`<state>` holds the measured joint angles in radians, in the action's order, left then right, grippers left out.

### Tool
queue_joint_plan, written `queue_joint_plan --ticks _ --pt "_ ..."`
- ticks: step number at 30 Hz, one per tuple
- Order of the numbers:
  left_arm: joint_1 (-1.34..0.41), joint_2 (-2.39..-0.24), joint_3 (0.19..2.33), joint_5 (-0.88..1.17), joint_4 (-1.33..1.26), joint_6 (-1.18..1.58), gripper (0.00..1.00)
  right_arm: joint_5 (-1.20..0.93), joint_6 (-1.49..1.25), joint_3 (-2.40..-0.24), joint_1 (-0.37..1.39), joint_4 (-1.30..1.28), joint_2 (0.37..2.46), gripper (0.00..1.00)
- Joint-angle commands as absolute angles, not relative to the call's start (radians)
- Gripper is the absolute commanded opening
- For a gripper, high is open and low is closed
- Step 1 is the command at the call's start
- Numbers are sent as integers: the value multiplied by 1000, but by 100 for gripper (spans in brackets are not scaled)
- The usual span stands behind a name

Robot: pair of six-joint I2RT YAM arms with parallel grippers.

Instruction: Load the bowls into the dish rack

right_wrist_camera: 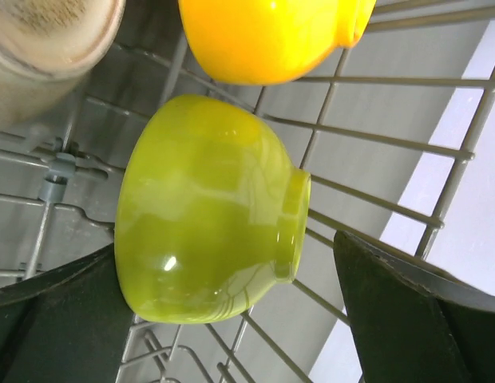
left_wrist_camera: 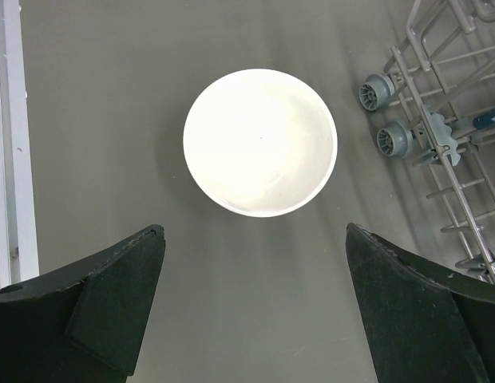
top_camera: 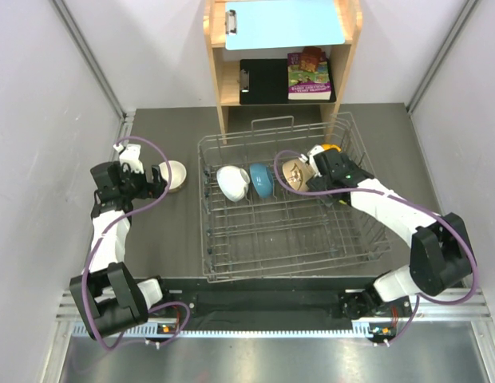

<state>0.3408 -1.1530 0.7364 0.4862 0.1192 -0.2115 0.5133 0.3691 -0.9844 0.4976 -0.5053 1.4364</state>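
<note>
Top external: dish rack (top_camera: 287,239), illegible booklet (top_camera: 309,73)

i see the silver wire dish rack (top_camera: 287,239) holding a white bowl (top_camera: 231,182), blue bowl (top_camera: 261,181) and speckled beige bowl (top_camera: 294,173) tipped on edge in a row, an orange bowl (right_wrist_camera: 263,36) and lime green bowl (right_wrist_camera: 207,211) on their sides beside them, and a pale bowl (left_wrist_camera: 260,142) upright outside, just left of the rack.
</note>
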Motion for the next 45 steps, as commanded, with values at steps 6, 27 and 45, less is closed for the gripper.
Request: queue_joint_plan --ticks 6,27,45 --pt "351 -1144 730 508 71 -212 99 376 344 -1064 497 -586 1410 100" --pt "351 -1288 759 358 41 -225 99 83 324 -1285 497 -834 1213 100" --pt "356 -1474 873 543 -11 -216 99 63 319 -1289 497 -847 1193 100"
